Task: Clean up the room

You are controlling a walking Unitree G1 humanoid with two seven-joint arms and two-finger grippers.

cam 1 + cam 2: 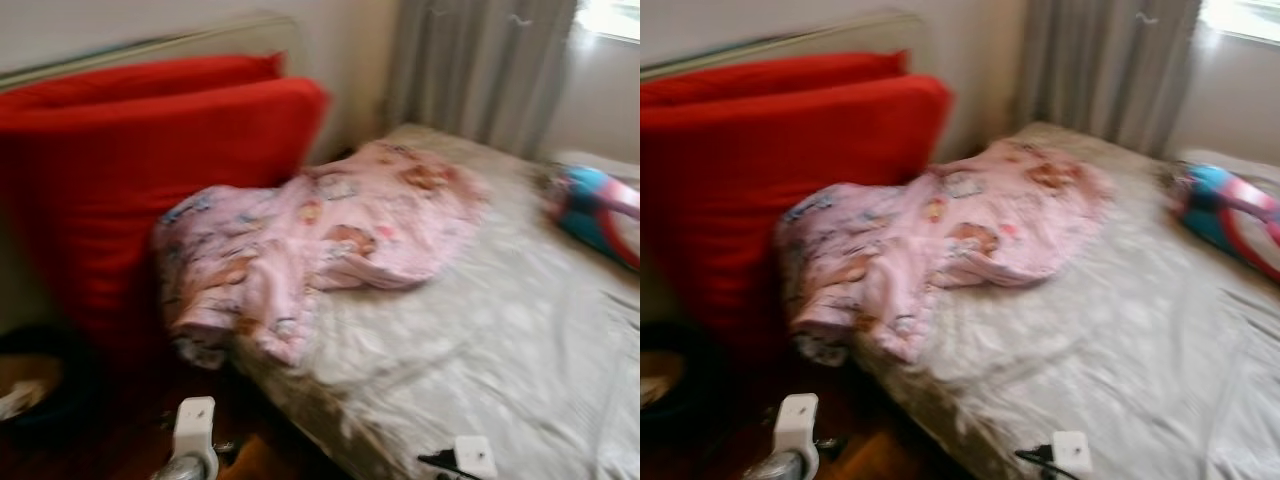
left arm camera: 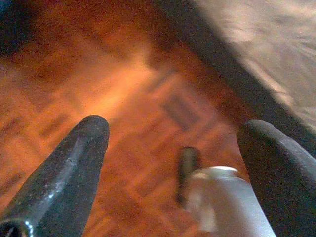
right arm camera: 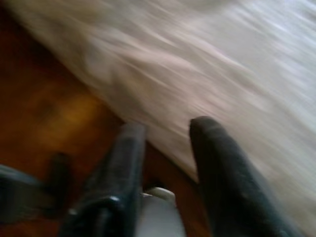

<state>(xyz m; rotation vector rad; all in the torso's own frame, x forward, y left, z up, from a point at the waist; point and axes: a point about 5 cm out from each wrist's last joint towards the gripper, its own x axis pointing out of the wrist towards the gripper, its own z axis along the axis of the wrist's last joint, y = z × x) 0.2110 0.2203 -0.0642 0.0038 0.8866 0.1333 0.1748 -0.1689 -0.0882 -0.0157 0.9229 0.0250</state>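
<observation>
Here, pink blanket (image 1: 310,250) on bed (image 1: 520,340), well apart from left pincer (image 2: 173,148).

Grey bed (image 1: 520,340) carries crumpled pink blanket (image 1: 310,245), colourful toy (image 1: 595,215).

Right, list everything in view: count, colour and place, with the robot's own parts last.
Pink printed blanket: one, pink with cartoon prints, bunched on the near-left corner of the bed, hanging over its edge.
Grey patterned bed sheet: one, pale grey, covering the mattress.
Big red cushions: two, red, upright against the wall, left of the bed.
Blue and red cushion: one, blue, red and pink, at the bed's right side.
Grey curtain: one, grey, hanging behind the bed.
Wooden parquet floor: brown-orange, beside the bed.
Dark round thing: one, on the floor at far left, too blurred to identify.
Left gripper: black fingers apart, over the floor.
Right gripper: black fingers apart, at the bed's edge.
</observation>
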